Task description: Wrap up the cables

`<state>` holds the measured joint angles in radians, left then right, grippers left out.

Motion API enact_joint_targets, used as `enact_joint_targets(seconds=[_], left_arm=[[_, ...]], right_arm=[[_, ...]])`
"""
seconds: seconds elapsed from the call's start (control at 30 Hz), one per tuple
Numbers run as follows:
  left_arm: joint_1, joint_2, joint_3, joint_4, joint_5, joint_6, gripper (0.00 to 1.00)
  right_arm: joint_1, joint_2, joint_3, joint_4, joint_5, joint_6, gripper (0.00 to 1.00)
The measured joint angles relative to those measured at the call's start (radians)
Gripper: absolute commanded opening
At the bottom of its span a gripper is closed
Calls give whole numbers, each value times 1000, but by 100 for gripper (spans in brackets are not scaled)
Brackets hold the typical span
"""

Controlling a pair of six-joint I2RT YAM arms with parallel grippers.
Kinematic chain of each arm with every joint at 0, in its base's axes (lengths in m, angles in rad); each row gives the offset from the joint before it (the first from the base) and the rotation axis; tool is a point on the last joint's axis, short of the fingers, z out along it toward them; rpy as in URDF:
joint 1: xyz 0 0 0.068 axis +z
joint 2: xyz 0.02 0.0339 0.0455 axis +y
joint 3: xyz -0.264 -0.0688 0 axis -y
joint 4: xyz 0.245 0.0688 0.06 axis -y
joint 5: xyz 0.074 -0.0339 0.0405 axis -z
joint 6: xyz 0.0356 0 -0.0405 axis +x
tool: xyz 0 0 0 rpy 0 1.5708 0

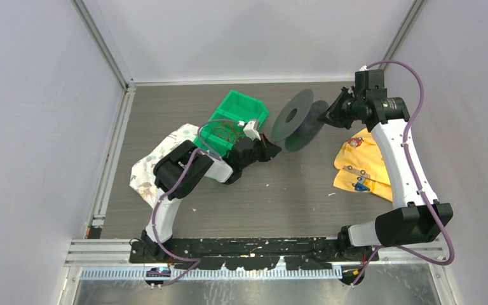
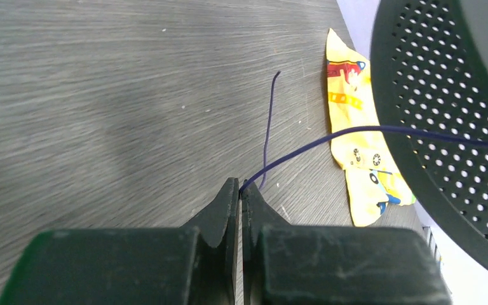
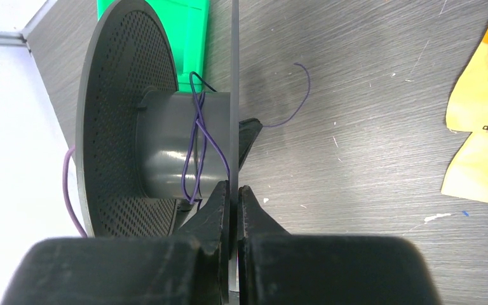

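With left tool at lower centre, pinching purple cable; with right tool, clamping spool flange. Mid-winding, few loose turns on hub. Next: keep tension, lay another turn.

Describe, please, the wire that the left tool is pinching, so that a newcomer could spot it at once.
Find the black two-flanged spool held up in the air beside the green bin, its flange clamped by the right tool. From its hub one dark purple wire runs to the shut left tool. Unlike the tangled wires inside that bin, it is a single drawn-out strand.
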<state>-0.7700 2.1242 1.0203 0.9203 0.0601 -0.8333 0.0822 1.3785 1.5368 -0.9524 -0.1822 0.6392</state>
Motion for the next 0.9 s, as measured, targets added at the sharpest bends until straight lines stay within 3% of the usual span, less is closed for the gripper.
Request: enact_joint_targets(seconds=[0.3, 0.5, 0.9], left_arm=[[113, -84, -48, -21, 64, 12, 0], [217, -98, 7, -12, 207, -21, 0], [264, -98, 315, -131, 486, -3, 0]], right_arm=[[-2, -39, 10, -106, -88, -145, 1], [-2, -77, 45, -156, -153, -196, 1], [-5, -123, 50, -165, -268, -246, 1]])
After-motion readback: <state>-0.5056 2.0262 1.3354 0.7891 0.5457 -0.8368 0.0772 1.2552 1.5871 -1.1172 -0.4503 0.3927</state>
